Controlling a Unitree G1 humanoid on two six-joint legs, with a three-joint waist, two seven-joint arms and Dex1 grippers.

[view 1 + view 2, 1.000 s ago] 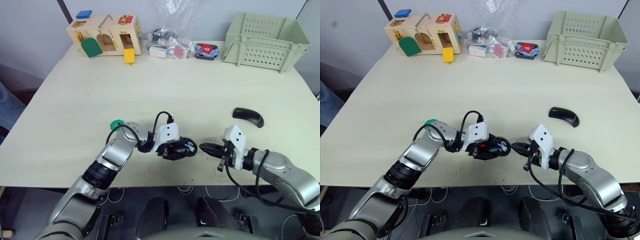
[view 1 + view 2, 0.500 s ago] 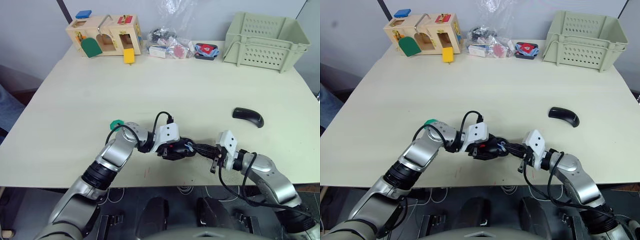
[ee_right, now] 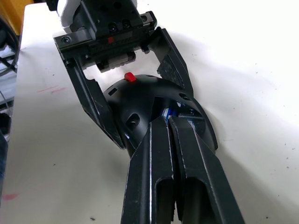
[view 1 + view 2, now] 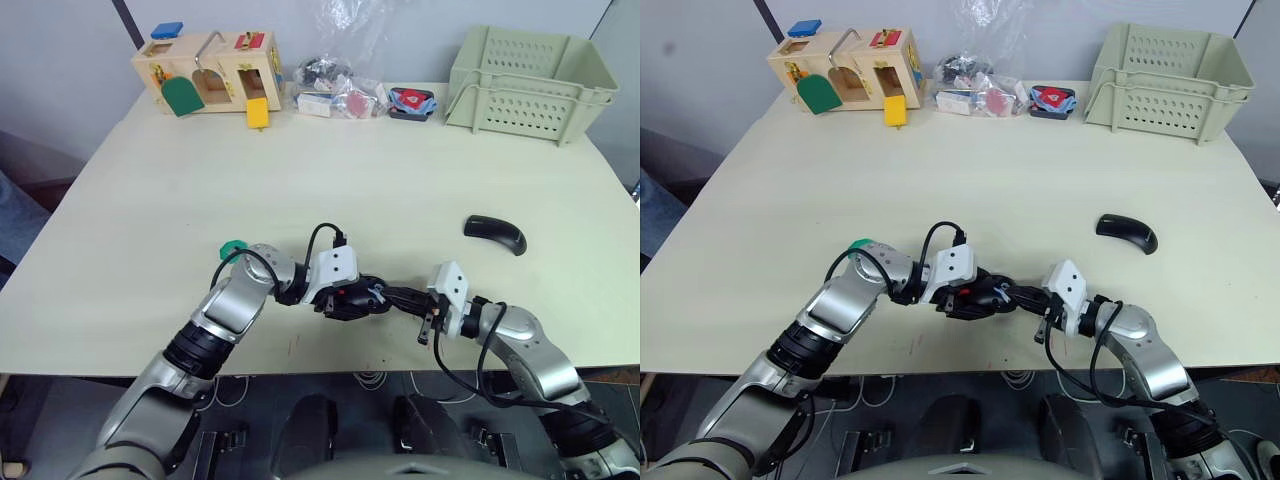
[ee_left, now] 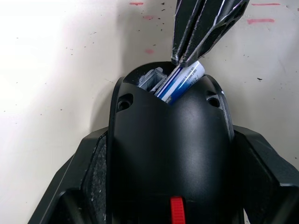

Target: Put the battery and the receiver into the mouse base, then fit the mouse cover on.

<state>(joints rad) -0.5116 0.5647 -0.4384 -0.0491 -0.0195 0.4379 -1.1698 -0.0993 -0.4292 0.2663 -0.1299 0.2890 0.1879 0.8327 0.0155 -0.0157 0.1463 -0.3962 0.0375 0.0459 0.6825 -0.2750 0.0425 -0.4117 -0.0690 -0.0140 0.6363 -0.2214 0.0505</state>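
L end effector (image 4: 352,300) clamped the mouse base (image 5: 170,140) on the table (image 4: 300,180); R end effector (image 3: 169,122), fingers pressed together (tips touching), met the battery (image 5: 183,80). Mouse cover (image 4: 496,234) lay well apart.

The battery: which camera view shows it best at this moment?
The left wrist view: the battery lies tilted in the mouse base, with the right gripper touching its end. The right wrist view shows a blue sliver; the eye views show a small blue-white speck.
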